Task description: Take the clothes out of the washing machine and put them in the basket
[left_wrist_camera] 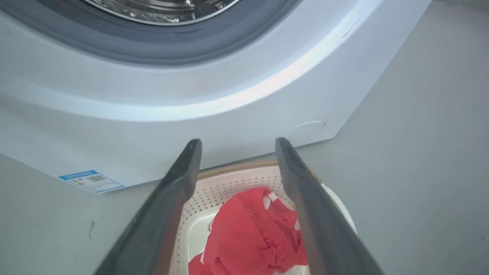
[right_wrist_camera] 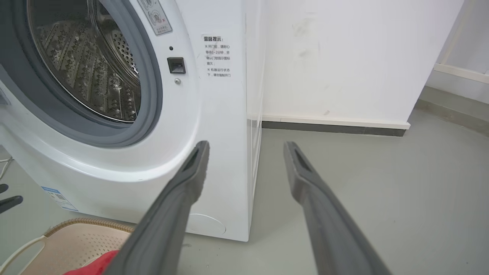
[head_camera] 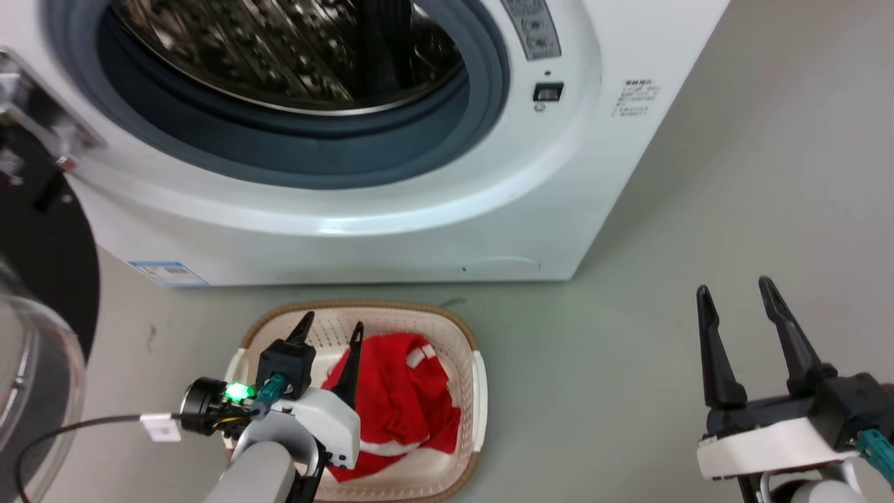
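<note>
My left fingers hang spread over the basket, holding nothing, and the left wrist view looks down between them at the red clothes heaped on its floor. My right fingers stand wide apart and empty over bare floor, well to the right. The basket sits on the floor just in front of the washer, whose door is swung open at my left. Beyond the grey ring, the steel drum looks empty where I can see it, but the ring hides its lowest part, and I cannot tell whether the heap is one garment or two. So I judge the main risk is calling the job done with a piece left inside. Also, one left finger seems close to the cloth: lifting carelessly could snag a fold and drag it over the rim, and swinging left could knock the door.
</note>
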Available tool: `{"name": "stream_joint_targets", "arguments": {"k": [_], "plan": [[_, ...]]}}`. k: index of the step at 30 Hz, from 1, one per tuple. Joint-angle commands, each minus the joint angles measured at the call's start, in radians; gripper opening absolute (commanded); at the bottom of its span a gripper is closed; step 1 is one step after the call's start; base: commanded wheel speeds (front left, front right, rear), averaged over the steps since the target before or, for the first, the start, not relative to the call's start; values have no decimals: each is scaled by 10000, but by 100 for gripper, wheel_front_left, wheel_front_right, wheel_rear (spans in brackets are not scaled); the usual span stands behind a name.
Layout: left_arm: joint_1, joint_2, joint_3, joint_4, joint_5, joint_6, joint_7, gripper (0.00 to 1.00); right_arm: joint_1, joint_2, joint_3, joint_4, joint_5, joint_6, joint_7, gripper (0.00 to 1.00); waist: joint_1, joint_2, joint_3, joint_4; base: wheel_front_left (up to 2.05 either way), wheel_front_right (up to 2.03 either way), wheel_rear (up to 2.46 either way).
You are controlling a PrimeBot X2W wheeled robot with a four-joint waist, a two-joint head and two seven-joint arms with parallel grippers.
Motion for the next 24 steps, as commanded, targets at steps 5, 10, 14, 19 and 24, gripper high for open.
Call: {"name": "stream_joint_targets", "arguments": {"k": [5,10,14,19,24], "plan": [[1251,-245,1139,-1839,804,460,-28,100,540,8,-43,82,-38,-11,-20,100,2,0,-1255,414,0,0,0],[2281,-596,2063,-3255,1380,668,-28,100,820,8,-75,42,20,-11,-20,100,2,0,-1789,474,0,0,0],[2938,-919,2670,-4262,1843,766,-27,100,1028,8,-73,-4,66,-11,-19,100,2,0,-2111,479,0,0,0],[3661,-1251,3330,-5214,2269,814,-29,100,1279,8,-33,-41,97,-11,-19,100,2,0,-2498,466,0,0,0],[4248,-1513,3729,-5622,2333,466,-29,100,1577,8,-3,-97,172,-11,-19,100,2,0,-2845,420,0,0,0]]}}
